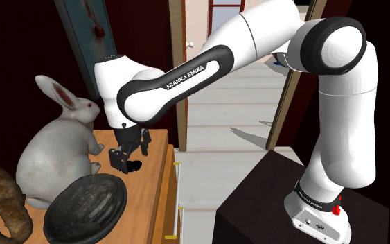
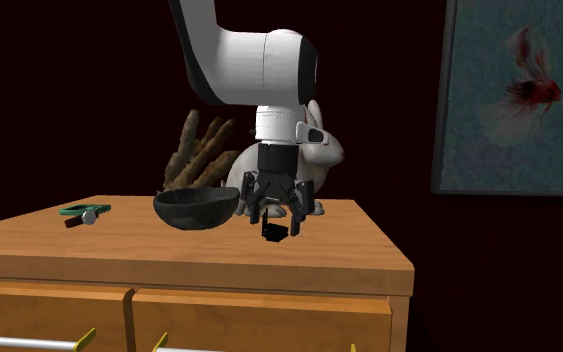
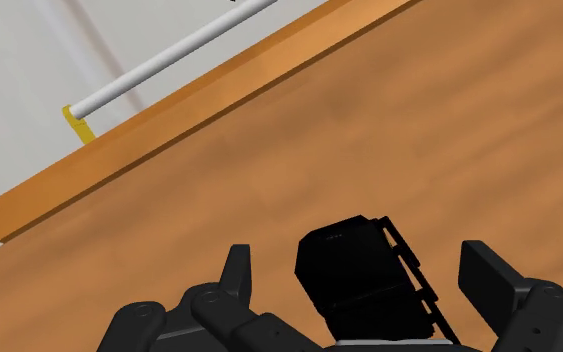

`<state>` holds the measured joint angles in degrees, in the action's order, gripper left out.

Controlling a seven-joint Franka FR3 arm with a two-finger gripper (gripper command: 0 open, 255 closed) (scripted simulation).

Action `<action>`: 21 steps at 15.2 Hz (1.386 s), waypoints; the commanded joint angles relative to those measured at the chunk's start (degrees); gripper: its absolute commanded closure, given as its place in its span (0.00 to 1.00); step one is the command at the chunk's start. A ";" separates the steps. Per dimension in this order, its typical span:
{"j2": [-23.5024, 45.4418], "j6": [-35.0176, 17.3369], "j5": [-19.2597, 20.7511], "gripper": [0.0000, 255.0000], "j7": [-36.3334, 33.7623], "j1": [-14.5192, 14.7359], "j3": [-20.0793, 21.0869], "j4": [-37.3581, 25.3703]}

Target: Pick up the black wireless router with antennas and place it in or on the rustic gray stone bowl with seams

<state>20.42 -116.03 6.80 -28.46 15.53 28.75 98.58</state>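
Observation:
The small black router (image 3: 364,280) lies on the wooden dresser top (image 3: 449,140), close to its front edge. My gripper (image 3: 359,255) hangs straight over it, open, with one finger on each side and a gap between each finger and the router. In the shoulder view the gripper (image 1: 129,156) and router (image 1: 132,165) are beside the white rabbit figure. The dark grey stone bowl (image 1: 86,204) stands a short way off, toward that view's lower left. In the second exterior view the bowl (image 2: 197,207) is just left of the gripper (image 2: 275,218) and router (image 2: 274,232).
A large white rabbit figure (image 1: 55,145) stands right behind the gripper. A brown knobbly root-like piece (image 1: 6,201) sits beyond the bowl. A green-handled tool (image 2: 84,211) lies at the dresser's far end. Drawer handles (image 3: 169,60) run below the front edge.

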 commanded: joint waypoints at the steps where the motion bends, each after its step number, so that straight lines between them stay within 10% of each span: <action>1: 0.32 -0.52 0.18 0.00 -0.12 0.10 -0.06 0.20; 7: 0.31 -0.51 0.17 0.00 -0.12 0.09 -0.06 0.19; 8: 0.31 -0.51 0.17 1.00 -0.12 0.09 -0.06 0.19; 21: -0.70 2.17 -0.40 1.00 0.14 -0.03 0.20 -1.60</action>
<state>20.14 -114.53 6.62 -28.46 15.60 28.87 97.27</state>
